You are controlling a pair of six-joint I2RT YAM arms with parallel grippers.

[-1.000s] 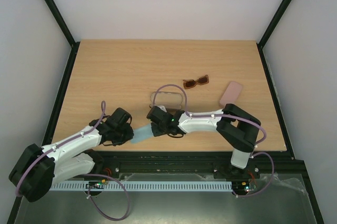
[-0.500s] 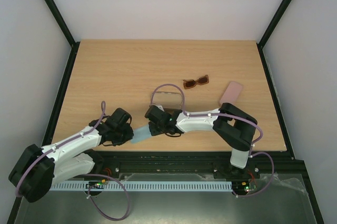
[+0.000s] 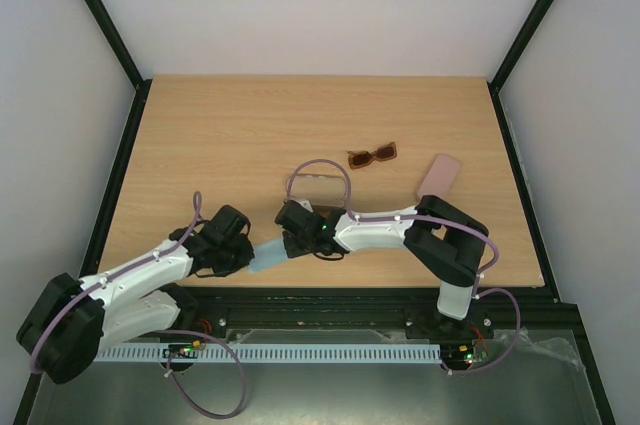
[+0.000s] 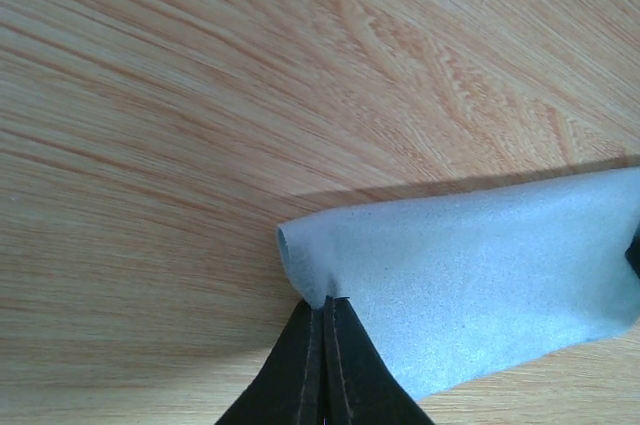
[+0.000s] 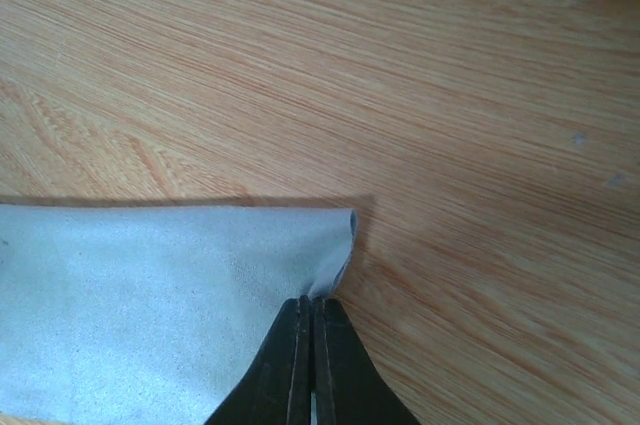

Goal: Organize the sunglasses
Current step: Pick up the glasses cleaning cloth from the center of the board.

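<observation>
A reddish-brown pair of sunglasses [image 3: 372, 155] lies on the wooden table [image 3: 220, 135], right of centre and far from both grippers. Near the front edge a light blue cloth [image 3: 266, 251] is stretched between the two arms. My left gripper [image 3: 246, 257] is shut on the cloth's left end, and its closed tips [image 4: 322, 307] pinch a folded edge of the cloth [image 4: 470, 275]. My right gripper [image 3: 291, 243] is shut on the right end; its tips [image 5: 312, 301] pinch the cloth [image 5: 150, 295] at its curled corner.
A flat pink case [image 3: 438, 177] lies at the right of the table. A greyish oblong thing [image 3: 318, 183] sits just behind the right wrist, ringed by its purple cable; I cannot tell what it is. The table's front edge runs close below both grippers.
Both grippers have closed onto the ends of the blue cloth. The right wrist has shifted slightly left. The sunglasses and pink case have not moved.
</observation>
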